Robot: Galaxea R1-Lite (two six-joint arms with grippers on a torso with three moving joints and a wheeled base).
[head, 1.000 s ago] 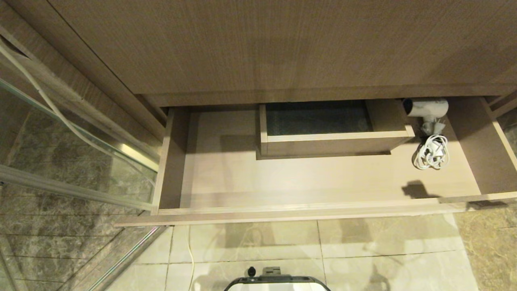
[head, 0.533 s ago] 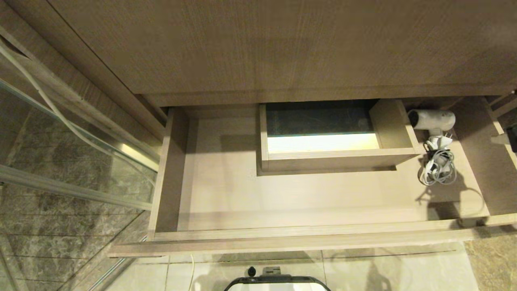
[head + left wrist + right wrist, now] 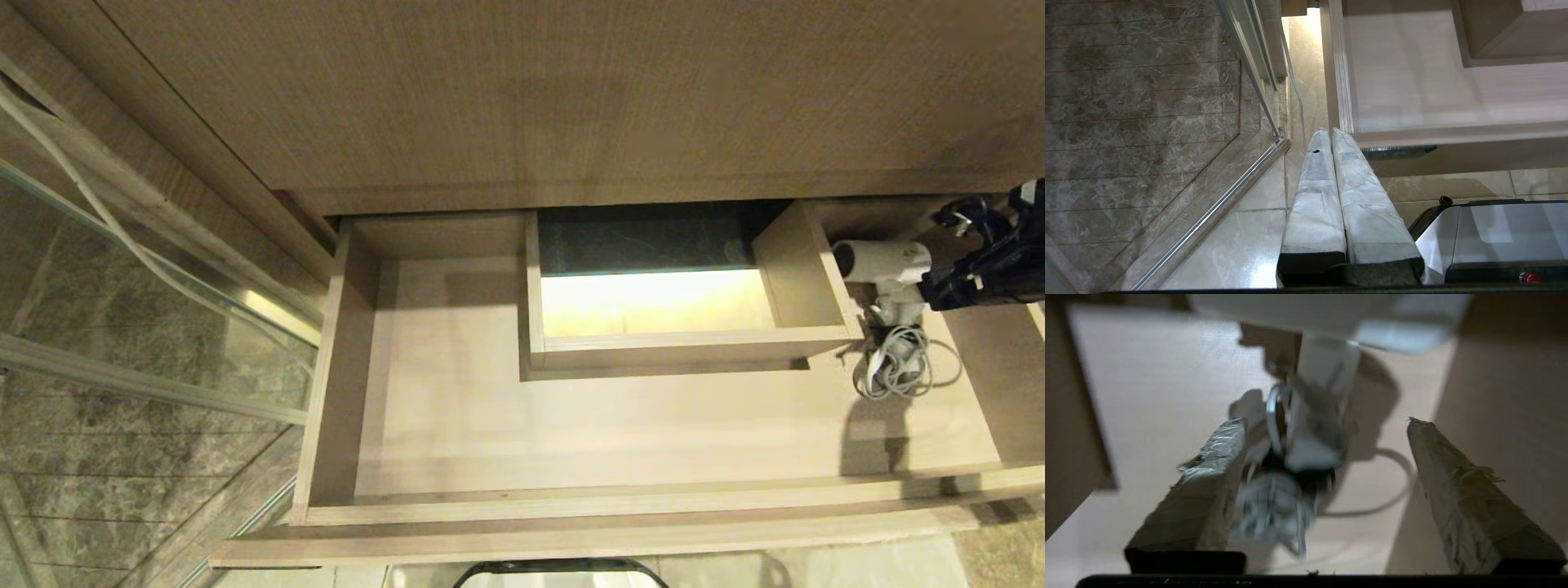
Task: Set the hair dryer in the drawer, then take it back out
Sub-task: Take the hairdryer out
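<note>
The drawer (image 3: 571,510) stands pulled far out below the cabinet. Near its back right corner lies the white hair dryer (image 3: 886,261), barrel pointing towards the boxed cut-out (image 3: 678,339), with its coiled cord (image 3: 898,371) in front of it. My right arm (image 3: 992,265) reaches in from the right, just beside the dryer. The right gripper (image 3: 1325,422) is open, its fingers wide apart on either side of the hair dryer's handle (image 3: 1327,367) and the cord bundle (image 3: 1274,506). My left gripper (image 3: 1327,132) is shut and empty, parked low by the drawer's front left corner (image 3: 1347,122).
A taller wood panel (image 3: 571,98) overhangs the drawer's back. A glass shower door with a metal rail (image 3: 147,278) stands at the left. The right drawer wall (image 3: 1004,384) is close beside my right arm. My base (image 3: 559,572) sits under the drawer front.
The drawer has slid much further out towards me, carrying the hair dryer with it. My right arm has come into the head view from the right, next to the dryer.
</note>
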